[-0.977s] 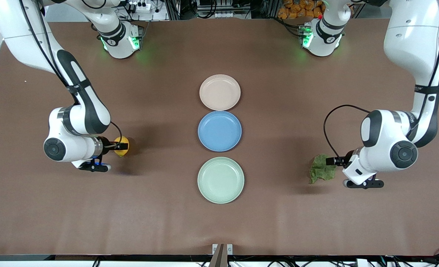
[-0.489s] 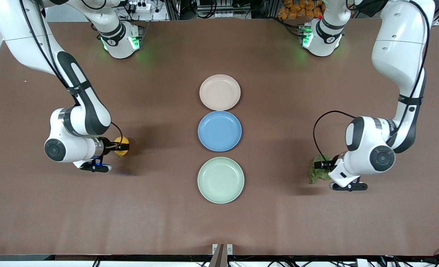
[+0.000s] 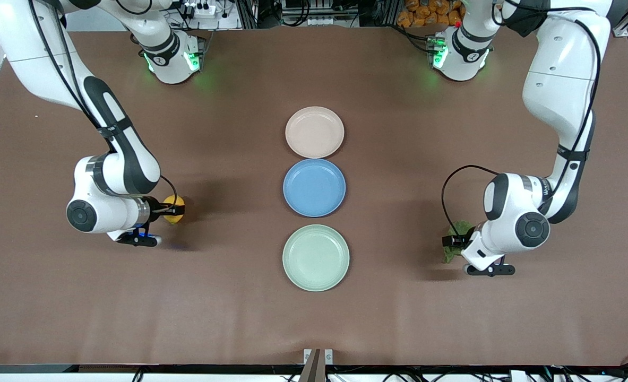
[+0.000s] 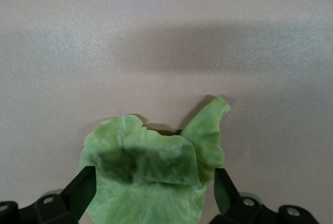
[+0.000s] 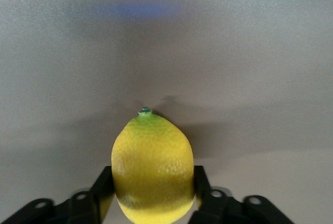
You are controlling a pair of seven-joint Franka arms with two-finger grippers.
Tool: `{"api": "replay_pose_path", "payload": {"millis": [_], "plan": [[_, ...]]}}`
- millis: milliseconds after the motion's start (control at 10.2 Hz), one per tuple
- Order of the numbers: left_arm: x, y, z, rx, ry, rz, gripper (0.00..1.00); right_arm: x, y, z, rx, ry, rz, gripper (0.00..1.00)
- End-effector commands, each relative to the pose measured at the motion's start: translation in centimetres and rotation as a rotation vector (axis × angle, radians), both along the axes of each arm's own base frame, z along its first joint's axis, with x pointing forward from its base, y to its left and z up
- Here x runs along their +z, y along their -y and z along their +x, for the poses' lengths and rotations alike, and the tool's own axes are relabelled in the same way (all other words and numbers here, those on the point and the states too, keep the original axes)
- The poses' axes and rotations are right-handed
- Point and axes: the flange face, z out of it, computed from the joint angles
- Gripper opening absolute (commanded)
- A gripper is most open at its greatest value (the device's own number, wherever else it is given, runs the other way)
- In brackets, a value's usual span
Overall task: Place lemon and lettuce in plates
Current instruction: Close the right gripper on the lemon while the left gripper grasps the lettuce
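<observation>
The yellow lemon [image 3: 174, 203] is near the right arm's end of the table. My right gripper [image 3: 172, 208] is shut on it, one finger on each side, as the right wrist view shows for the lemon [image 5: 152, 161] and the gripper [image 5: 152, 185]. The wrinkly green lettuce [image 3: 458, 228] lies on the table toward the left arm's end, mostly hidden under the wrist. My left gripper [image 3: 453, 240] is open, with its fingers on either side of the lettuce [image 4: 148, 174]; the left wrist view shows the gripper [image 4: 153, 193] low over it. The beige-pink plate [image 3: 314, 132] and the mint plate [image 3: 316, 258] are empty.
A blue plate [image 3: 314, 187] lies between the two pale plates in a row down the table's middle. Brown tabletop [image 3: 229, 297] surrounds everything.
My left arm has moved toward the plates and come over the lettuce, now covering most of it. The right arm and the lemon have shifted only slightly.
</observation>
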Motion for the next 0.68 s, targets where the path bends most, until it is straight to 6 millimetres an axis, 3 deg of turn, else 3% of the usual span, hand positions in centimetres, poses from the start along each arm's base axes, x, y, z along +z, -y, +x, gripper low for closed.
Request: {"api": "replay_pose_path", "payload": {"millis": [0,195,489,586], "plan": [[-0.2,0.3,0.4,0.009,0.009,0.009,0.92,0.3,0.0,0.2,-0.01,0.003,0.018,0.27],[-0.2,0.1,0.5,-0.004,0.012,0.015,0.56,2.1,-0.8,0.4,-0.005,0.003,0.018,0.01],[1.1,-0.2,0.8,-0.009,0.033,0.016,0.06,7.1,-2.8,0.8,-0.099,-0.095,0.178,0.0],[1.8,-0.3,1.1,-0.007,0.043,0.018,0.0,9.0,-3.6,0.7,-0.107,-0.117,0.219,0.0]]}}
